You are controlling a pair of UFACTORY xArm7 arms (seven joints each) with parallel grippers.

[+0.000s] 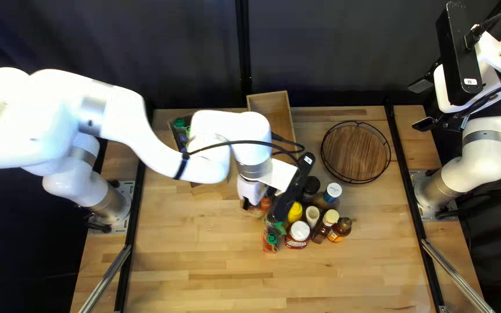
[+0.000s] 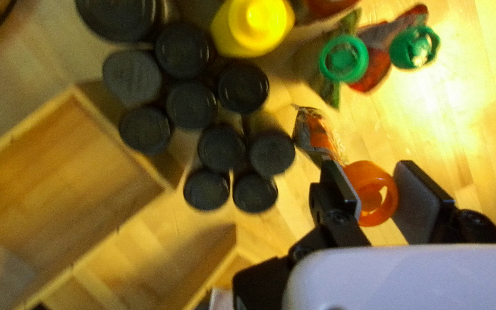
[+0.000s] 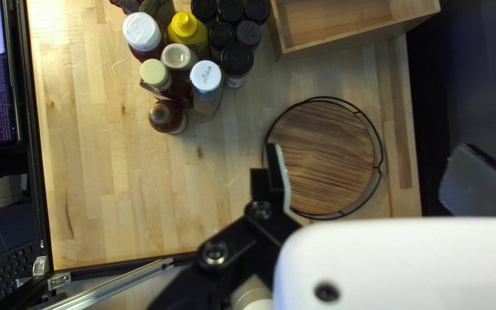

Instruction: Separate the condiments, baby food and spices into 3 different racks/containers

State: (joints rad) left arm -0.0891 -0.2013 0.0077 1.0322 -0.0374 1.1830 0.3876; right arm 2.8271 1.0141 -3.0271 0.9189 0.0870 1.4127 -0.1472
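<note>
Left wrist view: orange cap (image 2: pixel 367 173) seen between left claw's (image 1: pixel 257 202) fingers.

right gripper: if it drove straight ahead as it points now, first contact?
Probably the round wooden tray: it lies beyond the open right gripper, with no other object showing between. Depth is unclear, so I can't say whether wire rim or base comes first.

Left arm (image 1: pixel 111 110) reaches over the tabletop (image 1: pixel 204 278)

Bottles (image 1: pixel 339 229) and jars (image 1: pixel 298 233) stand close together near the middle. Farther back to the right lies a round wooden tray (image 1: pixel 356 152); a wooden box (image 1: pixel 270 105) shows partly beyond the arm.
</note>
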